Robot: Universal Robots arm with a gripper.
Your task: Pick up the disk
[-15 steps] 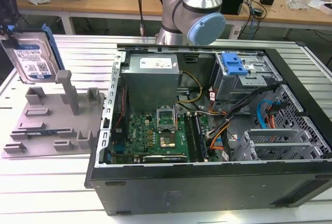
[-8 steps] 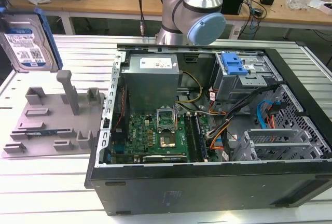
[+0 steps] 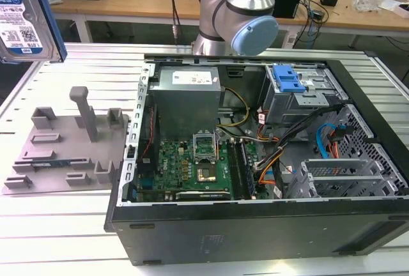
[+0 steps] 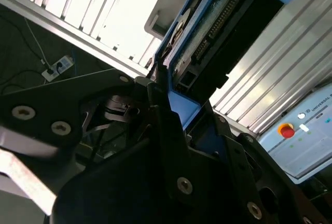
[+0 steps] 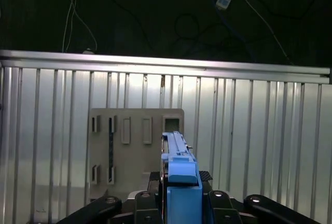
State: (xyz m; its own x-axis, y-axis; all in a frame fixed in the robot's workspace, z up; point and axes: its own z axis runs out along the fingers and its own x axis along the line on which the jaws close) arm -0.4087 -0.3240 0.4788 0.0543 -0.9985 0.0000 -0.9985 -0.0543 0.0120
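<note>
My gripper point(image 5: 179, 203) is clamped on the disk point(image 5: 176, 156), lifted high above the tray point(image 5: 129, 151). Pickup looks done; a steady hold matters now.

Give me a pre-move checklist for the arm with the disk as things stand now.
1. Disk off the table: ok, it is raised at the exterior view's upper left.
2. Gripper shut on the disk: ok, fingers on both sides in both wrist views.
3. Disk held edge-on, straight: ok.
4. Grey fixture tray bare: no, a thin dark stick stands in its slots.
5. Disk away from the computer case: ok.
6. Grip firmness: cannot tell.
</note>
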